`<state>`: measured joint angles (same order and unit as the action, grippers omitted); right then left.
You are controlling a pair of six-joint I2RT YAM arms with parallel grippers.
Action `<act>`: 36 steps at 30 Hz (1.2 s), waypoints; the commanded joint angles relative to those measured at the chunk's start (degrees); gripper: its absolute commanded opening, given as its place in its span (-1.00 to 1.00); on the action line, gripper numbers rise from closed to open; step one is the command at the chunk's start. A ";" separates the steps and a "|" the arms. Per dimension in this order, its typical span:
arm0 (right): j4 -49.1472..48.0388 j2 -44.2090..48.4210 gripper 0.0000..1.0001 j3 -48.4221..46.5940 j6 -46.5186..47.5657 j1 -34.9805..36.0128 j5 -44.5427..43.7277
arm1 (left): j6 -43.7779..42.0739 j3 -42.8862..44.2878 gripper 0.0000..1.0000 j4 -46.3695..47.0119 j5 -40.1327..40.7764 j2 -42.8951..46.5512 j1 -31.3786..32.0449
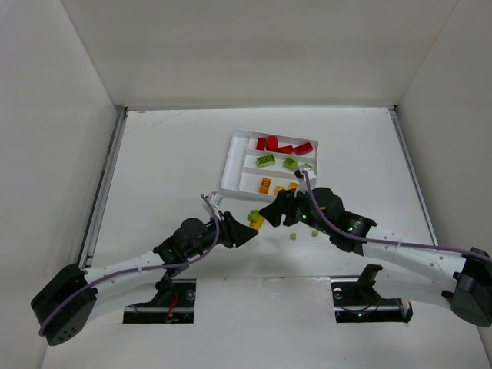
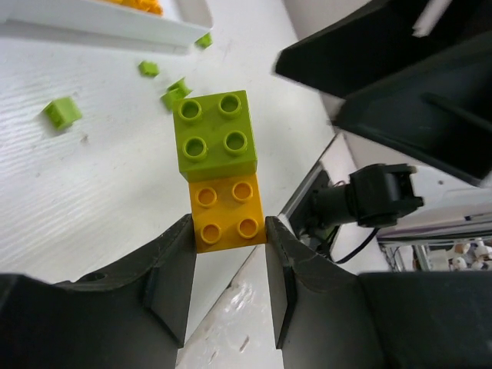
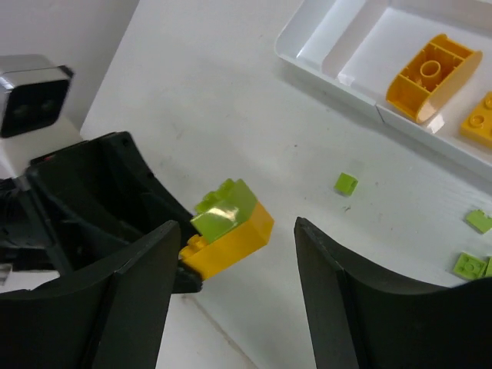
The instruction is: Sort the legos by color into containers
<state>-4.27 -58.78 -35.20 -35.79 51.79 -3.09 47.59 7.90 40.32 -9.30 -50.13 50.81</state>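
Observation:
My left gripper (image 2: 229, 234) is shut on the orange brick (image 2: 227, 214) of a two-brick lego clump, with a lime green brick (image 2: 216, 134) stuck on its far half. In the top view the clump (image 1: 255, 219) hangs just below the tray's near edge, between both grippers. My right gripper (image 3: 235, 257) is open, its fingers still short of the clump (image 3: 231, 227). The white tray (image 1: 233, 163) holds the containers: red legos (image 1: 284, 144) in the far slot, green legos (image 1: 266, 160) in the middle, orange legos (image 1: 265, 184) in the near one.
Small loose green pieces (image 1: 293, 234) lie on the table near the right arm, seen too in the right wrist view (image 3: 346, 183) and the left wrist view (image 2: 61, 111). A curved orange brick (image 3: 430, 77) lies in the tray's near slot. White walls enclose the table.

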 commanded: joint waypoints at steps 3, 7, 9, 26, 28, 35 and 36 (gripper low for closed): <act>5.85 -1.06 0.40 -5.93 9.59 3.88 -7.71 | -1.71 1.94 -0.70 -5.16 -2.04 -0.49 -0.84; 7.08 -4.66 0.41 -8.13 11.53 5.99 -8.42 | -2.33 2.64 -0.70 -4.98 -1.78 -1.99 -0.49; 7.09 -6.25 0.41 -8.65 11.71 6.78 -8.60 | -2.50 2.82 -0.70 -4.90 -1.60 -2.25 -0.32; 5.86 -16.80 0.39 -12.96 13.20 8.90 -6.49 | -2.86 2.38 -0.71 -4.63 -1.51 -1.11 0.12; 5.86 -17.50 0.38 -13.31 13.46 8.90 -6.66 | -2.86 2.29 -0.71 -4.63 -1.51 -0.85 0.12; 6.21 -19.79 0.16 -14.28 13.91 8.81 -7.37 | -2.86 2.29 -0.71 -5.16 -2.04 -0.23 -0.05; 6.21 -19.96 0.08 -14.37 13.91 8.81 -7.37 | -2.86 2.29 -0.71 -5.16 -2.04 -0.23 -0.14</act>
<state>3.42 -78.30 -46.63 -22.63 60.12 -9.69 45.54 8.34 33.41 -10.35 -51.53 50.63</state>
